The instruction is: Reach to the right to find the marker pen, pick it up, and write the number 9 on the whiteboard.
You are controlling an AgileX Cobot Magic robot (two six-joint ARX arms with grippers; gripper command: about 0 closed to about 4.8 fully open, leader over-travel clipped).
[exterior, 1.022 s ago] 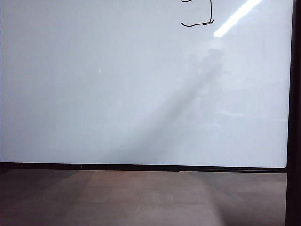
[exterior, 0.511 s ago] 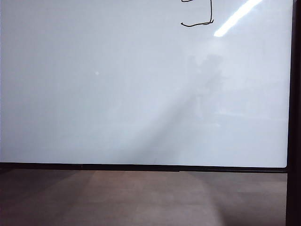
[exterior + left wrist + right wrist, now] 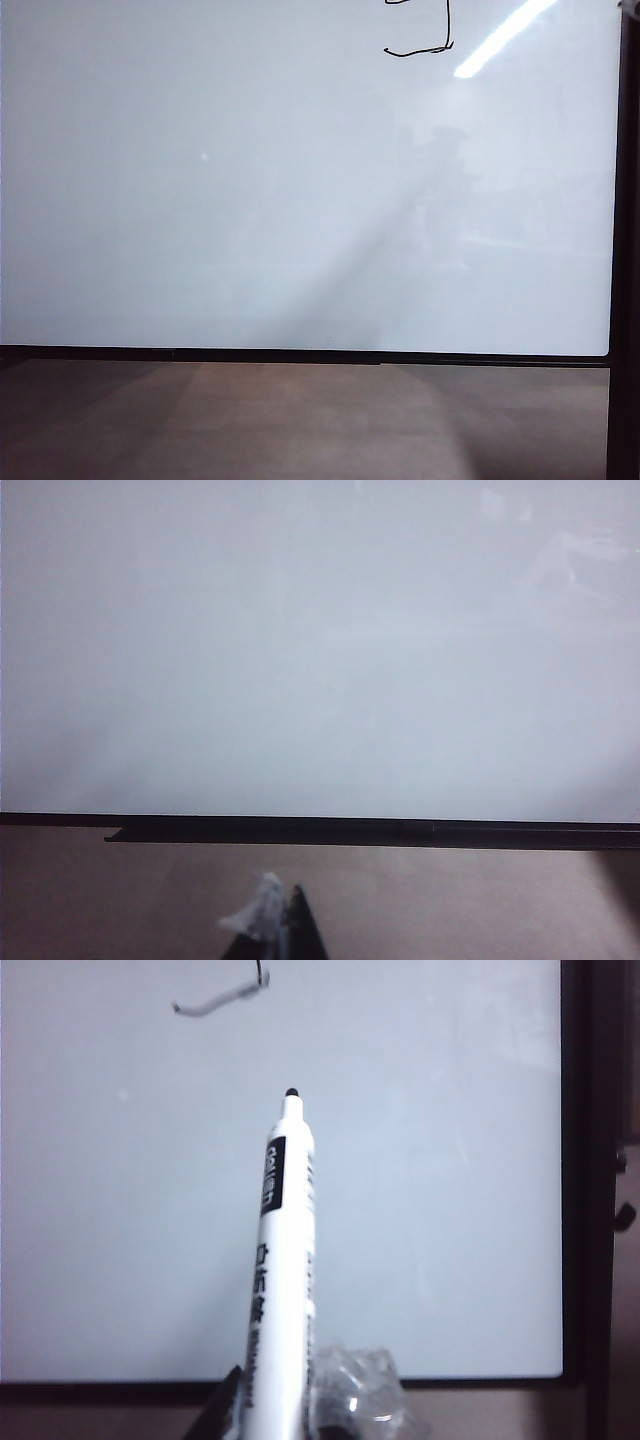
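Whiteboard (image 3: 300,200), upright: number 9 (image 3: 430,40) apparently drawn, at the top, a little right of centre, its upper part out of frame; right gripper (image 3: 285,1415) pinches the marker pen (image 3: 282,1260), tip off the board; left gripper (image 3: 285,925) low, jaw state indeterminable; pen apparently unreturned.
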